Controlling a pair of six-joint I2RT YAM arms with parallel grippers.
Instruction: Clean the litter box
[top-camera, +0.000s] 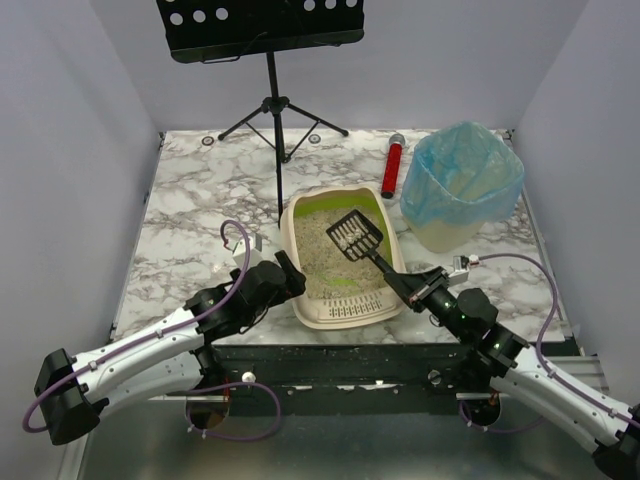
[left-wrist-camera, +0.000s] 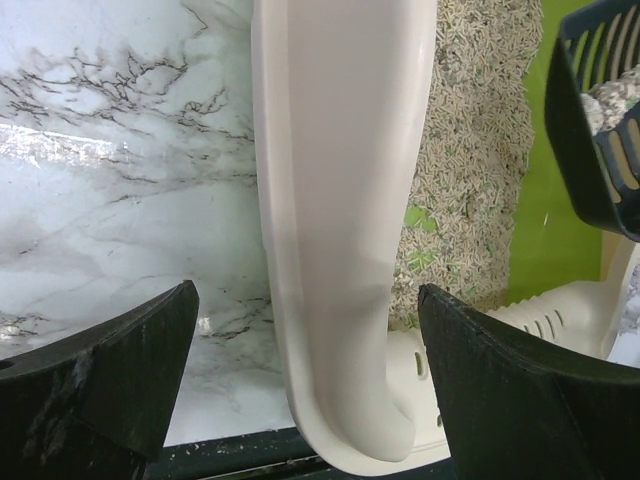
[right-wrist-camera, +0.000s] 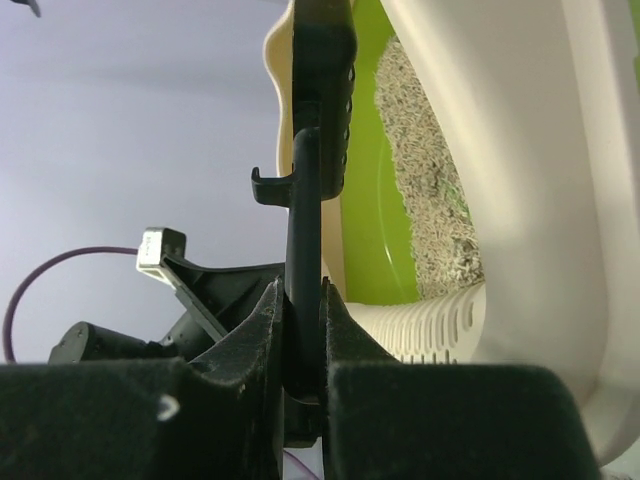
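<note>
Litter box (top-camera: 345, 318) at near centre of counter (top-camera: 200, 200). Left tool (top-camera: 288, 272) wide open, straddling its near-left rim. Right tool (top-camera: 410, 288) clamped on scoop (top-camera: 354, 236) handle. Scoop loaded with clumps, not yet dumped in bin (top-camera: 462, 185).

Left pincer (top-camera: 292, 277) spread wide; right pincer (top-camera: 405, 286) pinched tight on scoop (top-camera: 355, 235) handle.

The white, grey-veined marble table (top-camera: 190, 200) carries a shallow beige plastic litter box (top-camera: 345, 318). Behind it are a black tripod music stand (top-camera: 277, 110), a red cylinder (top-camera: 393, 166) and a blue-bagged bin (top-camera: 450, 235).
</note>
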